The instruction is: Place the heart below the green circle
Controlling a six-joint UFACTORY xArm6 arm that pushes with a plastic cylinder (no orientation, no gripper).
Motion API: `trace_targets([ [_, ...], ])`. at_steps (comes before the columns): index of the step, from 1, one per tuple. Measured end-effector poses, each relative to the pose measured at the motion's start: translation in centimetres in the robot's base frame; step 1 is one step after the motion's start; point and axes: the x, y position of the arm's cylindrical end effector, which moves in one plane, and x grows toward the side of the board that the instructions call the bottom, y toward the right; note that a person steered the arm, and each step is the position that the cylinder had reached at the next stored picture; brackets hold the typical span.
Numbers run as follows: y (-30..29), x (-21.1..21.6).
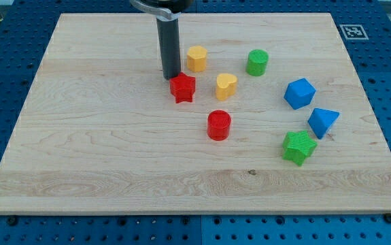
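The yellow heart [226,86] lies near the board's middle, to the lower left of the green circle [257,62]. My tip [171,77] stands at the upper left edge of the red star [182,88], touching or nearly touching it. The heart is to the right of the star, a short gap apart from it. The dark rod rises from the tip to the view's top.
A yellow hexagon [196,58] sits right of the rod. A red cylinder [219,125] lies below the heart. A blue cube [299,94], a blue triangle [323,122] and a green star [298,148] are at the right. The wooden board [100,163] ends on a blue perforated table.
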Motion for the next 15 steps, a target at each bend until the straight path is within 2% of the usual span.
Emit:
trace_targets([
  [2,1.0,0.9],
  [4,-1.3,-5.7],
  [5,-5.8,-9.7],
  [6,-11.3,-11.8],
  [10,-11.3,-10.8],
  [11,-10.9,-7.8],
  [12,-7.3,-5.6],
  [15,1.8,-2.9],
])
